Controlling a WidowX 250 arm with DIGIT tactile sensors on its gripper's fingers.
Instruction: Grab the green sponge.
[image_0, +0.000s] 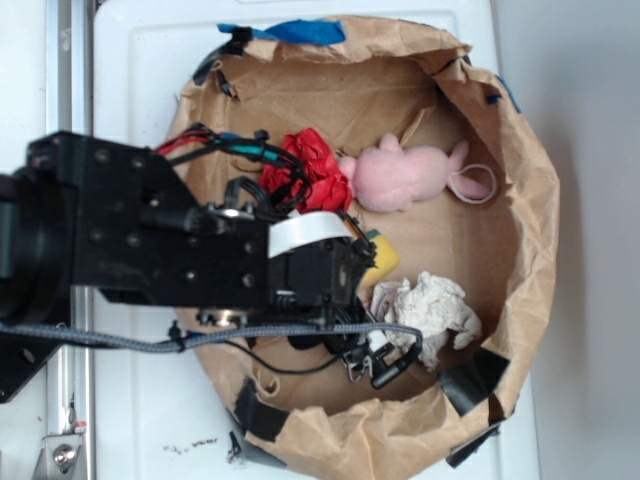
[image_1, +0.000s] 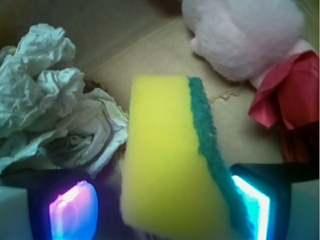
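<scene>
The green sponge (image_1: 165, 150) is a yellow foam block with a dark green scouring layer along its right face. In the wrist view it stands between my gripper's (image_1: 162, 210) fingers. The right pad (image_1: 252, 200) lies against the green layer, and a dark gap separates the left pad (image_1: 72, 210) from the yellow foam. The jaws stand open around the sponge. From the exterior camera only a yellow corner of the sponge (image_0: 383, 257) shows beside the gripper (image_0: 366, 265), on the brown paper floor.
A crumpled white paper wad (image_0: 430, 305) lies right beside the sponge. A pink plush toy (image_0: 400, 175) and a red cloth bundle (image_0: 310, 165) lie on the far side. The raised brown paper wall (image_0: 525, 200) rings everything, patched with black tape (image_0: 470, 380).
</scene>
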